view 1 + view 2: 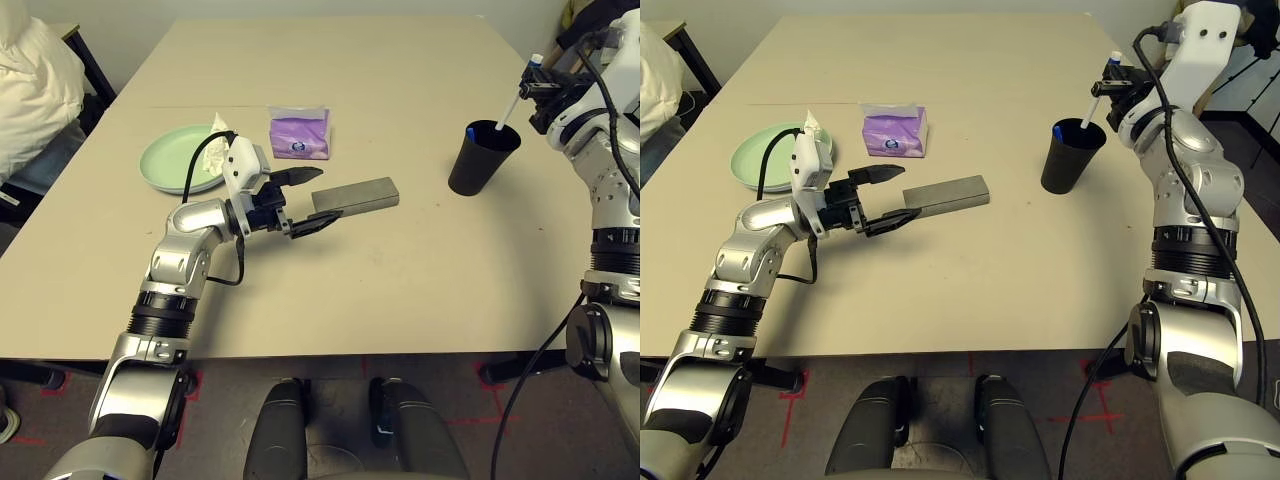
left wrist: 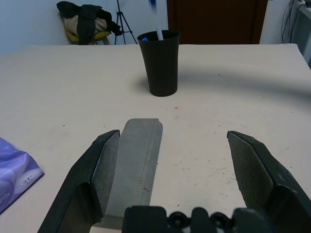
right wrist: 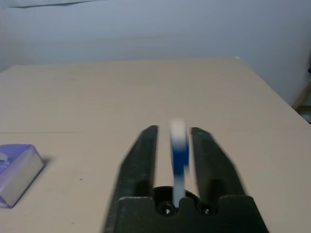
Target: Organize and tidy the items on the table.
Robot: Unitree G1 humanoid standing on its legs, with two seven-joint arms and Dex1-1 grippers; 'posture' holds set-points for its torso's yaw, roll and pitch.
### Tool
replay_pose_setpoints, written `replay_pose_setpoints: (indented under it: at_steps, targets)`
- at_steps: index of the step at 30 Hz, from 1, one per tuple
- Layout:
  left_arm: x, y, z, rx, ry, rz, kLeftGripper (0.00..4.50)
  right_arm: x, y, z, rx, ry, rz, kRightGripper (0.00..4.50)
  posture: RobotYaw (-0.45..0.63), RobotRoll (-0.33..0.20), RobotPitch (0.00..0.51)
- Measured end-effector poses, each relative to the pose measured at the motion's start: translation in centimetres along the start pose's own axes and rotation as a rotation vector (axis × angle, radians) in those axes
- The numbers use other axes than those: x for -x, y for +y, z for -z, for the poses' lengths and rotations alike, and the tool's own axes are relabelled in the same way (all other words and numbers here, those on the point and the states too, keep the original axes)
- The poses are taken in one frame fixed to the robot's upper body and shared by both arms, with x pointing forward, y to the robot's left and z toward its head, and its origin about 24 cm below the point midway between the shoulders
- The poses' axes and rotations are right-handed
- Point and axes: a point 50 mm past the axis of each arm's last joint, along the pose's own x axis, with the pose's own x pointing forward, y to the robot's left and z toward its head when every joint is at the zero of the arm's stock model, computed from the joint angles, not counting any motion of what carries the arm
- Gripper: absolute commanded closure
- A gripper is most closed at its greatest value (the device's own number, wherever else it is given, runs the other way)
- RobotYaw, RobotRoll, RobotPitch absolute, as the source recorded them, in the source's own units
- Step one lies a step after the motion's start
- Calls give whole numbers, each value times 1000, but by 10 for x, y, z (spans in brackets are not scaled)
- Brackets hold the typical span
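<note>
Beige table top (image 1: 330, 270), plain and smooth, with dark floor along its near edge and red tape marks on the floor.

Writing: purple tissue pack (image 1: 299, 133) carries a dark round emblem on its front face; the printing there is too small to read. Some small characters show on the pack's wrapper in the left wrist view, also unreadable. No other labels legible.

Left arm: silver forearm reaches up from the near left, gripper pointing level toward the right. Left gripper (image 1: 305, 200) has its two black fingers spread wide, gripping nothing. Grey oblong glasses case (image 1: 355, 195) lies flat on the table at table centre, its near end between the fingers; in the left wrist view one finger (image 2: 99, 167) sits close against the case's long side, the other stands well off it. Contact cannot be confirmed.

Right arm: raised at the far right, gripper aimed forward, above the black cup (image 1: 484, 157). Right gripper (image 3: 175, 133) has its fingers slightly apart, with the white pen (image 1: 510, 108) running between them; whether they press on the pen cannot be told. Pen is tilted, blue-tipped, lower end inside the cup mouth, upper end at the gripper.

Mint green plate (image 1: 183, 158) sits at the left, behind the left gripper; crumpled white tissue (image 1: 220, 125) is at its right edge, close to the tissue pack.
</note>
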Motion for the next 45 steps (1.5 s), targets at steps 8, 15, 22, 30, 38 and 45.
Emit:
replay_pose_setpoints:
  at_steps: [8,15,22,30,38,45]
  targets:
    - [0,0,0,-7,-4,-4,0,0,1,0,1,-1,-7,25,126,0,96]
    - [0,1,0,-6,-3,-9,0,3,5,2,-11,-34,-104,25,116,0,100]
    - [16,10,0,12,-22,-143,0,30,26,37,35,-141,-394,25,106,0,99]
    - [39,14,13,79,-59,-580,0,51,30,69,-10,-124,-378,25,115,0,99]
    - [66,3,38,124,-8,-1001,0,67,27,90,-2,-85,-274,25,129,0,101]
    - [89,5,41,134,-23,-1193,0,77,10,100,51,-125,-99,25,148,0,107]
